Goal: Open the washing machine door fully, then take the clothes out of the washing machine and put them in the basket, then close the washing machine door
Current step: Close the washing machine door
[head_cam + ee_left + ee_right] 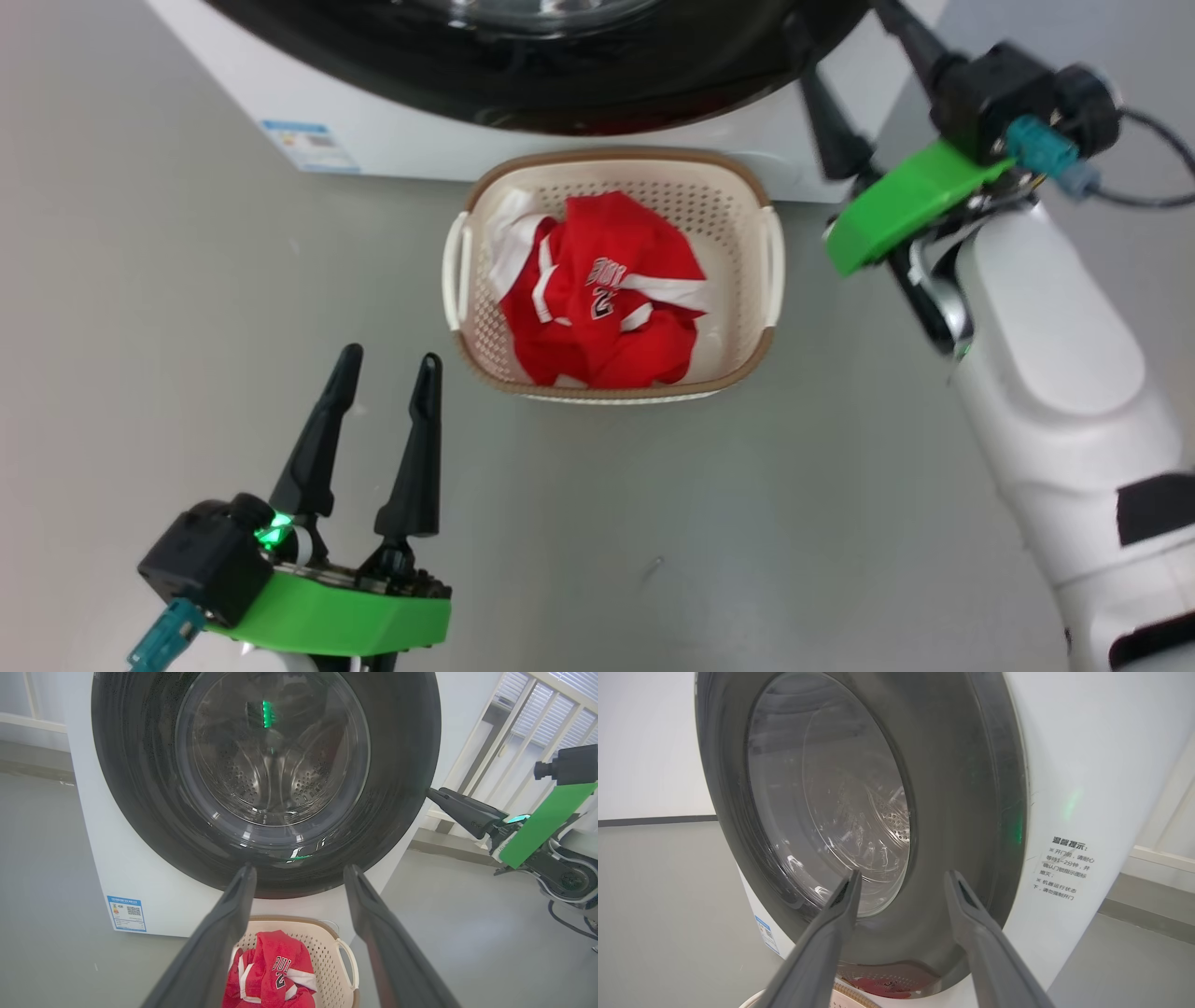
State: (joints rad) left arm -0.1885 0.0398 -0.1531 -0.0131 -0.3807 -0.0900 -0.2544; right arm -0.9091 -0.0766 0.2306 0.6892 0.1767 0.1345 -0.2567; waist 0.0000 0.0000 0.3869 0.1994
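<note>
– Grey floor [653, 523] lies under all the things, smooth and a little shiny. What is at the left side?
– Low at the left is the left gripper [390, 355], above the floor. Its two dark fingers are apart, with nothing between them. It is well apart from the basket.
– And in the middle?
– The basket [738, 243] stands on the floor just in front of the washing machine [411, 140]. The clothes [607, 289], red with white trim, lie crumpled inside it. Behind it, the washing machine door [560, 84] lies flat against the white front. Through its glass I see the steel drum [271, 779].
– And to the right?
– The right gripper [903, 875] is near the right edge of the door, with its fingers spread and holding nothing. Whether they touch the black rim, I cannot tell.
</note>
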